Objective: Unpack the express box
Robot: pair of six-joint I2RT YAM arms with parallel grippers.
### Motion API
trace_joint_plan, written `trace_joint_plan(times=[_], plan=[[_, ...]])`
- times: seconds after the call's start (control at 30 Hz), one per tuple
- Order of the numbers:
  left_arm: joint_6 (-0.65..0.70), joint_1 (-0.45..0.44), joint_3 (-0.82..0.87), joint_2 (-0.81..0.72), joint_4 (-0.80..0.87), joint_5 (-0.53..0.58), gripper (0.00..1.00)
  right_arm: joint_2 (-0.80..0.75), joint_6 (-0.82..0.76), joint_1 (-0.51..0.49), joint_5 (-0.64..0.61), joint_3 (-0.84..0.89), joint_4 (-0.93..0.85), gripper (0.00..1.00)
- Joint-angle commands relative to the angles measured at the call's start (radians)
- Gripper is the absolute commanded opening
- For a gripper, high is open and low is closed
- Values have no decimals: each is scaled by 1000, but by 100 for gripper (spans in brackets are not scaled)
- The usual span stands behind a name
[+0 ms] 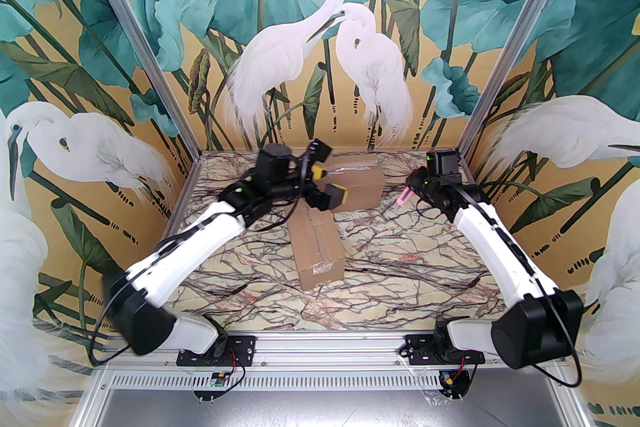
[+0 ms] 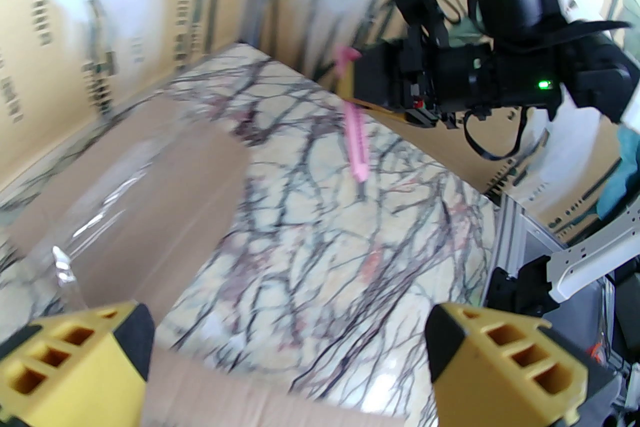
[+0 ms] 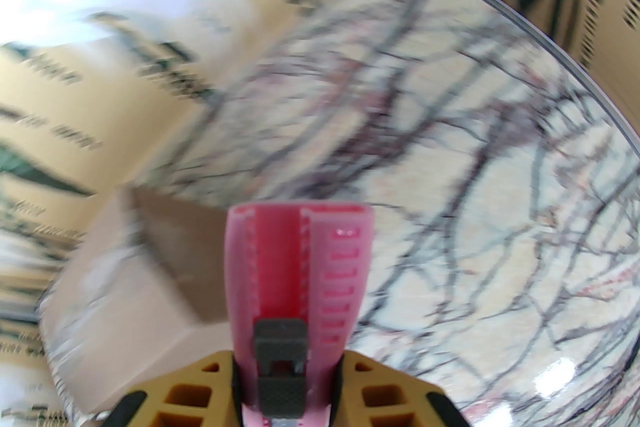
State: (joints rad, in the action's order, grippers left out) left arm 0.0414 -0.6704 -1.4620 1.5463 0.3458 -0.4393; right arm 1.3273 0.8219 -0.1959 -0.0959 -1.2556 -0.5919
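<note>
Two brown cardboard boxes are sitting on the marble-patterned tabletop (image 1: 425, 255). The near express box (image 1: 317, 247) is lying long and narrow at the middle of the table, its flaps closed along a centre seam running lengthwise, with a small printed patch showing on its near end. The far express box (image 1: 357, 187) is resting behind it, near the back wall, turned crosswise, so the two are forming a rough T; whether they are touching is hard to tell. Clear glossy tape is glinting along the far box's top, seen more plainly from the left wrist camera (image 2: 150, 194), though that view is blurred.

The left gripper (image 1: 327, 184) is hovering over the spot where the two boxes meet. Its yellow fingers (image 2: 505, 365) are standing wide apart with nothing between them.

The right gripper (image 1: 417, 184) is hanging over the back right part of the table, beside the far box but apart from it. It is clamping a pink utility knife (image 3: 300, 265), one finger pressing on each side of the handle, the black slider facing the wrist camera. From the overhead view the knife (image 1: 404, 196) is pointing down and left, above the tabletop.
</note>
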Motion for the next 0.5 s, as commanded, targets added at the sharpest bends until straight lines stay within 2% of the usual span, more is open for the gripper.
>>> trace_joint_plan(times=[0.0,0.17,0.47], plan=[[1,-39,-71,83,-47,-69,93,-10,-44,-31,22,-54,23,27],[-22,-80,-130,166,-84,-96,91,-24,-63,-92,42,-58,66,27],[-70,-81,-175,245,-107,-99,88,-62,-75,-141,79,-12,142,27]])
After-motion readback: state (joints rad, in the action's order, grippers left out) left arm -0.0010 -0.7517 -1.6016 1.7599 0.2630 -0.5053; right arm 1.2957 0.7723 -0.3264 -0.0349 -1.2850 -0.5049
